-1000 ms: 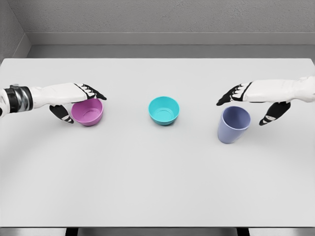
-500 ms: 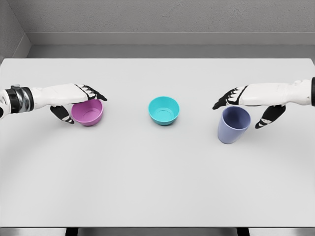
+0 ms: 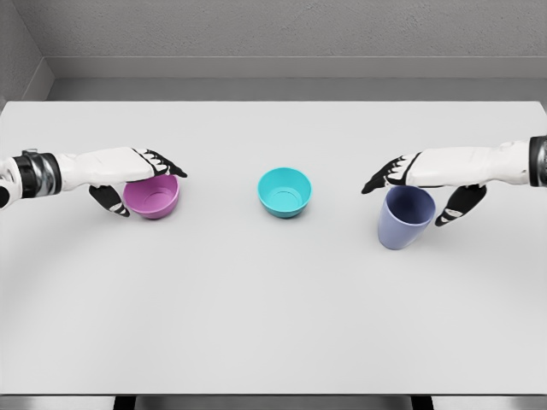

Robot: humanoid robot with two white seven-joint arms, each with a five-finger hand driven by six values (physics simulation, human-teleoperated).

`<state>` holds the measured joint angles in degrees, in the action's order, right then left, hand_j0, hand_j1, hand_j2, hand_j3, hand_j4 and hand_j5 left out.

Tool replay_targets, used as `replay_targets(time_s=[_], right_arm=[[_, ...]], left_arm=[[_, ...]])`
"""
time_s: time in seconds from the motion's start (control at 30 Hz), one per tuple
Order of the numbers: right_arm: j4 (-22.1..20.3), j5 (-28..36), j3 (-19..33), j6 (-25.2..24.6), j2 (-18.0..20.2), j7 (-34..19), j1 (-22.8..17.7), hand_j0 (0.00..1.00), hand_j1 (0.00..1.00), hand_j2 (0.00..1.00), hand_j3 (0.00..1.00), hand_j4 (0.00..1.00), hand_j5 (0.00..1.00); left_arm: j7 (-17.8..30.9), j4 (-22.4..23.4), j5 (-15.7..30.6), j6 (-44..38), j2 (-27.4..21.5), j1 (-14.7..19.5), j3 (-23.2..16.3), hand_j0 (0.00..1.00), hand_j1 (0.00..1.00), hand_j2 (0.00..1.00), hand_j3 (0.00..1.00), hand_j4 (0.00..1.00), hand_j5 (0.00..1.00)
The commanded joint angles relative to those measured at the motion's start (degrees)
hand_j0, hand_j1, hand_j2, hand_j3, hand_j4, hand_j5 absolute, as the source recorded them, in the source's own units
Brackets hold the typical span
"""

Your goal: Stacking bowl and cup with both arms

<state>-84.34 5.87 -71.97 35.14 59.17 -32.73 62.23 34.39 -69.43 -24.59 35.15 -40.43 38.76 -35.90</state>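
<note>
A pink bowl [image 3: 157, 202] stands on the left of the white table [image 3: 273, 299]. My left hand [image 3: 142, 182] straddles it, open, with the fingers [image 3: 162, 162] stretched over its far rim and the thumb low at its left side. A teal bowl [image 3: 285, 191] sits alone at the table's middle. On the right stands a lavender cup [image 3: 400, 229], upright. My right hand [image 3: 405, 202] is open over it, fingers [image 3: 383, 178] reaching past the cup's far left rim and the thumb hanging to its right. I cannot tell whether either hand touches its object.
Grey walls rise behind the table's far edge [image 3: 273, 102]. The table's near edge [image 3: 273, 395] runs along the bottom of the view.
My right hand has slid left and slightly down, so it now spans the cup. The left hand has barely shifted on the pink bowl. Bowls and cup stay put.
</note>
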Motion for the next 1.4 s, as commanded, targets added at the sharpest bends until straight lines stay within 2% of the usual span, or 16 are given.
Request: replay_targets(time_s=[0.0, 0.43, 0.53, 0.67, 0.83, 1.07, 1.23, 1.37], right_arm=[[0.1, 0.4, 0.0, -0.1, -0.5, 0.0, -0.1, 1.00, 1.00, 1.00, 1.00, 1.00, 1.00], [0.8, 0.4, 0.0, -0.1, -0.5, 0.0, -1.0, 1.00, 1.00, 1.00, 1.00, 1.00, 1.00], [0.9, 0.4, -0.1, -0.1, -0.5, 0.1, -1.3, 1.00, 1.00, 1.00, 1.00, 1.00, 1.00], [0.9, 0.3, -0.1, -0.1, -0.5, 0.1, -1.5, 1.00, 1.00, 1.00, 1.00, 1.00, 1.00], [1.0, 0.4, -0.1, -0.1, -0.5, 0.1, -1.6, 1.00, 1.00, 1.00, 1.00, 1.00, 1.00], [1.1, 0.4, -0.1, -0.1, -0.5, 0.1, -1.6, 1.00, 1.00, 1.00, 1.00, 1.00, 1.00], [1.1, 0.4, -0.1, -0.1, -0.5, 0.1, -1.6, 1.00, 1.00, 1.00, 1.00, 1.00, 1.00], [1.0, 0.3, -0.1, -0.1, -0.5, 0.1, -1.6, 1.00, 1.00, 1.00, 1.00, 1.00, 1.00]], left_arm=[[0.0, 0.0, 0.2, -0.1, 0.0, 0.0, 0.0, 1.00, 1.00, 1.00, 1.00, 1.00, 1.00], [0.0, 0.0, 0.2, -0.1, 0.3, -0.2, 0.0, 1.00, 1.00, 1.00, 1.00, 1.00, 1.00], [0.1, 0.0, 0.2, -0.1, 0.3, -0.3, 0.0, 0.87, 0.87, 0.87, 0.87, 0.87, 0.87], [0.1, -0.1, -1.1, -0.1, 0.3, -0.3, 0.0, 0.78, 0.78, 0.78, 0.78, 0.78, 0.78], [0.1, -0.1, -1.2, -0.1, 0.3, -0.3, 0.0, 0.77, 0.77, 0.77, 0.77, 0.77, 0.77], [0.1, -0.2, -1.2, -0.1, 0.3, -0.4, 0.0, 0.72, 0.72, 0.72, 0.72, 0.72, 0.72], [0.1, -1.1, -0.9, -0.1, 0.5, -0.3, 0.2, 0.72, 0.72, 0.72, 0.72, 0.72, 0.72], [0.1, -3.6, -0.9, -0.1, 0.5, -0.1, 0.2, 0.71, 0.71, 0.71, 0.71, 0.71, 0.71]])
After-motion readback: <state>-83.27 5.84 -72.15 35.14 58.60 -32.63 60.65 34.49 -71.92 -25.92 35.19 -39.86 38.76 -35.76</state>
